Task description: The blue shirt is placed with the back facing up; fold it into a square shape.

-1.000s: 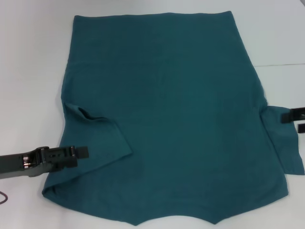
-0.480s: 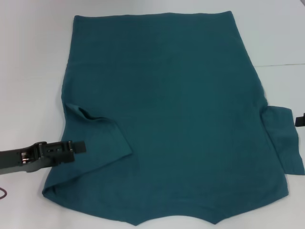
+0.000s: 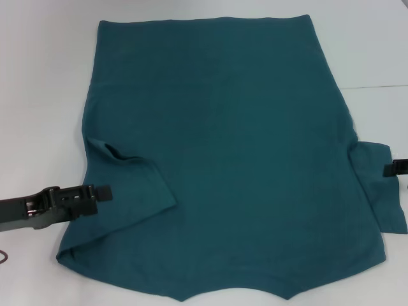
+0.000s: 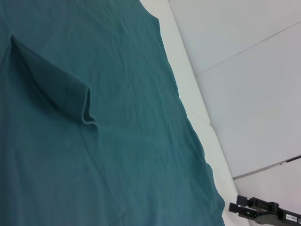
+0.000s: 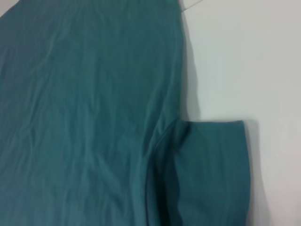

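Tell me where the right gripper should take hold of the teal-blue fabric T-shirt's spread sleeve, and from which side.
Probably the outer hem of the flat sleeve on the teal-blue fabric T-shirt, coming in from the robot's right. That edge lies free on the white table, nearest the right gripper.

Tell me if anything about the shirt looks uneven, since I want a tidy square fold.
Yes. The blue shirt lies flat, but its sleeves do not match: the sleeve on the robot's left is folded in over the body, near the left gripper, while the sleeve on the right sticks out by the right gripper.
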`<act>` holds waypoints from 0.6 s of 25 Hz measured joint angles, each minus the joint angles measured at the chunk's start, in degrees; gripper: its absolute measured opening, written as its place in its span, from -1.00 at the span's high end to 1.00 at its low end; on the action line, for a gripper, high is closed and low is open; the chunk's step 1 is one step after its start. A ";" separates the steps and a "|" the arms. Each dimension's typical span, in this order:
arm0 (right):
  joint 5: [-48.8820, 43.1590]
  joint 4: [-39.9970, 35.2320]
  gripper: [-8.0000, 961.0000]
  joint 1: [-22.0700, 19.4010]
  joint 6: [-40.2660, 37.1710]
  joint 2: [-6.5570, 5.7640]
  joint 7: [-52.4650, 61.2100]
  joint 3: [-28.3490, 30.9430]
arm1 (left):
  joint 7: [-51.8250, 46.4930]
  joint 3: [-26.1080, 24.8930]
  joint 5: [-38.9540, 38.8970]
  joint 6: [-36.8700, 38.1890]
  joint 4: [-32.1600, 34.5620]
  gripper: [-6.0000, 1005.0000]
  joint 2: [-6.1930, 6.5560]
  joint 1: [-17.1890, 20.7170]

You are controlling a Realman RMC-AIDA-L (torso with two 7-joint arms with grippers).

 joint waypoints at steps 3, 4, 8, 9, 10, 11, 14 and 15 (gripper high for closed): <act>0.05 0.37 -0.67 0.07 0.94 0.28 -0.40 -0.04 | -0.14 0.00 -0.01 0.01 0.00 -0.47 0.00 -0.14; 0.11 0.38 -0.67 0.08 1.21 0.41 -0.51 -0.04 | -0.14 0.00 -0.03 0.01 0.00 -0.47 -0.01 -0.14; 0.11 0.38 -0.67 0.13 2.61 0.99 -0.65 -0.09 | -0.17 0.02 -0.06 -0.04 0.00 -0.47 -0.02 -0.14; 0.11 0.38 -0.67 0.14 2.87 1.09 -0.67 -0.11 | -0.18 0.02 -0.06 -0.20 0.00 -0.47 -0.02 -0.14; 0.11 0.38 -0.67 0.16 3.32 1.22 -0.70 -0.13 | -0.19 0.02 -0.06 -0.30 0.00 -0.47 -0.03 -0.13; 0.15 0.41 -0.67 0.19 3.64 1.37 -0.75 -0.16 | -0.21 0.02 -0.06 -0.41 0.00 -0.47 -0.02 -0.11; 0.17 0.76 -0.67 0.49 4.31 1.64 -0.81 -0.17 | -0.26 0.02 0.15 -0.56 0.00 -0.47 -0.03 -0.10; 0.11 1.09 -0.67 0.68 4.63 1.67 -0.87 -0.17 | -0.26 0.02 0.22 -0.59 0.00 -0.47 -0.03 -0.09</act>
